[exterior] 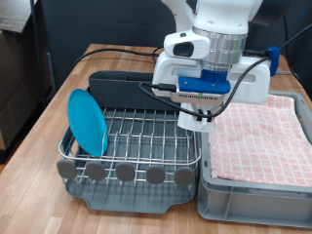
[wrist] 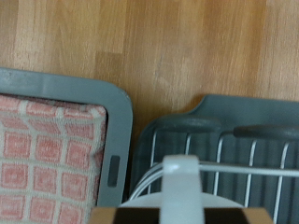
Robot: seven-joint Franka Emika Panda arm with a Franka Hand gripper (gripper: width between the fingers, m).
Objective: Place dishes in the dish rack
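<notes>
The dish rack point(exterior: 132, 172), a wire grid basket with round grey tabs and a dark caddy point(exterior: 115, 86), stands on the wooden table. The light-blue plate point(exterior: 86, 121) stands upright in the rack's slots at the exterior view's left. My gripper point(exterior: 198, 119) hangs over the rack's right side, just above the wires. It is shut on the white cup point(wrist: 182, 179), which shows at the bottom edge of the wrist view above the rack's wires point(wrist: 245, 161). The wooden spoon is out of view.
A grey crate point(exterior: 255, 195) lined with a pink checked cloth point(exterior: 261, 135) sits right beside the rack at the exterior view's right; it also shows in the wrist view point(wrist: 116, 140). Bare wooden table point(wrist: 168, 47) lies behind both.
</notes>
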